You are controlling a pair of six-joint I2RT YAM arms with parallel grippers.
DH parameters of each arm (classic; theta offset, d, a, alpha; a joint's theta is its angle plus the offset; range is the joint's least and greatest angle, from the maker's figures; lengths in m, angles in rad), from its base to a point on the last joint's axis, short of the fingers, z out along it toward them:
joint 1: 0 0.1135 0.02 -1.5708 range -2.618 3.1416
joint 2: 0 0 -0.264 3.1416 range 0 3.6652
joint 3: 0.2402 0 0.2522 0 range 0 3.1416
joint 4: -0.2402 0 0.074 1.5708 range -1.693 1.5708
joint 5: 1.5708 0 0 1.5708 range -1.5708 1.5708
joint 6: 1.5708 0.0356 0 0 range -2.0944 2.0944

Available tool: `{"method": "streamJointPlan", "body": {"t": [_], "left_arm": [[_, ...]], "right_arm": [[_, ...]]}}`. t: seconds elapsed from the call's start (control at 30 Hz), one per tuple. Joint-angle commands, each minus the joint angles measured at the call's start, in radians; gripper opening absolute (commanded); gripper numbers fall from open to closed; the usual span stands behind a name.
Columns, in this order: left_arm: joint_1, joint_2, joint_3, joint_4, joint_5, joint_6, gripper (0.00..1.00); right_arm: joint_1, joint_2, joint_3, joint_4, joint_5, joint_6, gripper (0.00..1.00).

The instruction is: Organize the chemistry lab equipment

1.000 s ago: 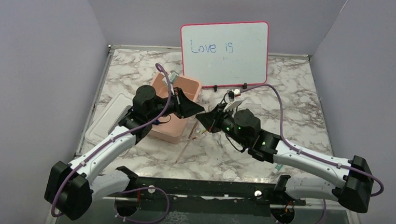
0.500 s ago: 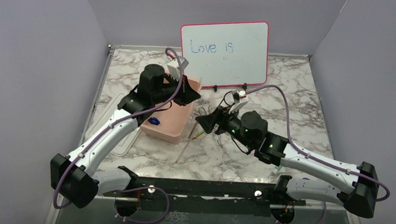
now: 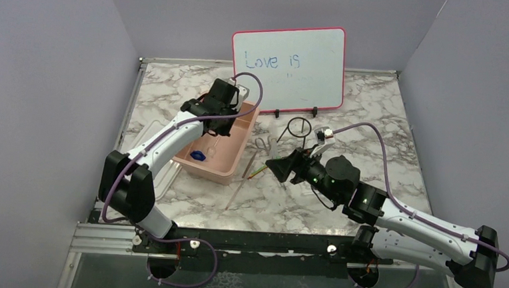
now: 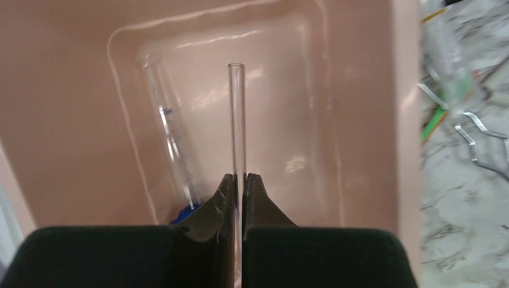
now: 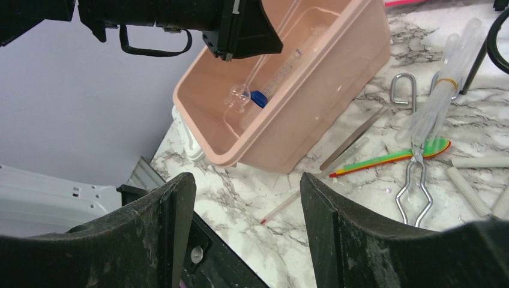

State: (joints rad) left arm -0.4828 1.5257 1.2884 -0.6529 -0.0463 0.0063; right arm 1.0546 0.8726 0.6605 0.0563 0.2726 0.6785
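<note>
Clamping glass tube (image 4: pixel 236 120), left tool (image 4: pixel 238 187) over tub (image 4: pixel 366 90)

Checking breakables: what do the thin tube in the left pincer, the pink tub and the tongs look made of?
Thin tube: clear, glossy, likely glass; the background shows through. Pink tub: smooth plastic, soft sheen. Tongs: bare silvery wire, probably steel.

High rear overview plus two close wrist views, pink tub (image 3: pixel 211 171) in all
</note>
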Motion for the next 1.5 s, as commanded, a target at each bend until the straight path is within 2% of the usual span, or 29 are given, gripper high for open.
{"method": "streamJointPlan", "body": {"t": [0.0, 0.17, 0.5, 0.63, 0.87, 1.23, 1.37, 1.47], "left_arm": [[0.026, 0.011, -0.029, -0.055, -0.176, 0.050, 0.00], [0.046, 0.082, -0.072, -0.034, -0.190, 0.038, 0.00], [0.049, 0.229, -0.059, -0.013, -0.257, 0.013, 0.00], [0.049, 0.222, -0.140, 0.055, -0.299, -0.015, 0.00], [0.044, 0.222, -0.150, 0.077, -0.299, -0.026, 0.17], [0.041, 0.058, -0.115, 0.067, -0.185, -0.039, 0.31], [0.041, -0.043, -0.105, 0.055, -0.136, -0.044, 0.34], [0.041, -0.144, -0.093, 0.064, -0.080, -0.038, 0.34]], "right_arm": [[0.005, -0.029, -0.018, -0.013, 0.003, 0.012, 0.69], [0.005, -0.026, -0.030, -0.014, 0.000, -0.002, 0.69], [0.005, 0.002, -0.049, -0.015, -0.012, 0.012, 0.69], [0.005, 0.008, -0.066, -0.009, -0.003, 0.027, 0.69], [0.005, -0.014, -0.128, 0.041, 0.035, 0.085, 0.69], [0.005, 0.014, -0.121, -0.027, 0.069, 0.133, 0.69], [0.005, 0.075, -0.102, -0.054, 0.079, 0.160, 0.68], [0.005, 0.152, -0.057, -0.137, 0.091, 0.204, 0.68]]}}
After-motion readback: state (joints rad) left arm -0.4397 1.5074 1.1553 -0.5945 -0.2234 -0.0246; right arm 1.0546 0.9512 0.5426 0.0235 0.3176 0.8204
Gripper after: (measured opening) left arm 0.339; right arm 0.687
